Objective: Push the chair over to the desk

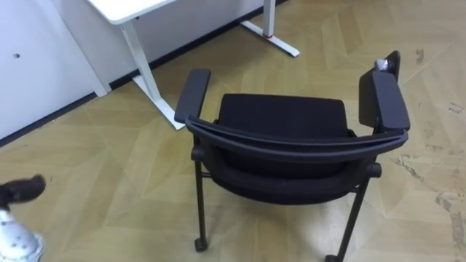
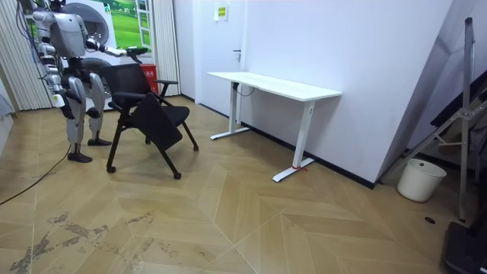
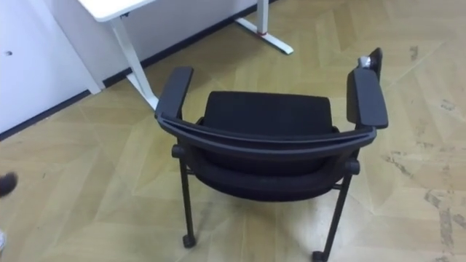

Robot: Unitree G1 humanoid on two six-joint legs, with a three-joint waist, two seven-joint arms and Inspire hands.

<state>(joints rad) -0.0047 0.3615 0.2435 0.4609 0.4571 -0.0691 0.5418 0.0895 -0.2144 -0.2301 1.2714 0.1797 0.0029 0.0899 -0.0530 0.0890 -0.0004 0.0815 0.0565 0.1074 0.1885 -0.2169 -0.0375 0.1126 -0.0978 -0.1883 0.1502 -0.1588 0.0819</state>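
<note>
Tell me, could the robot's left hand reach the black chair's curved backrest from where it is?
Probably yes: the left hand is held out level beside the black padded chair, with only bare wooden floor between it and the curved backrest.

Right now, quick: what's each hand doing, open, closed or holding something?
Left hand: low at the left edge, open.
Right hand: down at the robot's side, cannot tell.

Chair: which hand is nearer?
Left. The right hand hangs at the robot's side, behind the chair; the left hand is held out to its left, clear of it.
</note>
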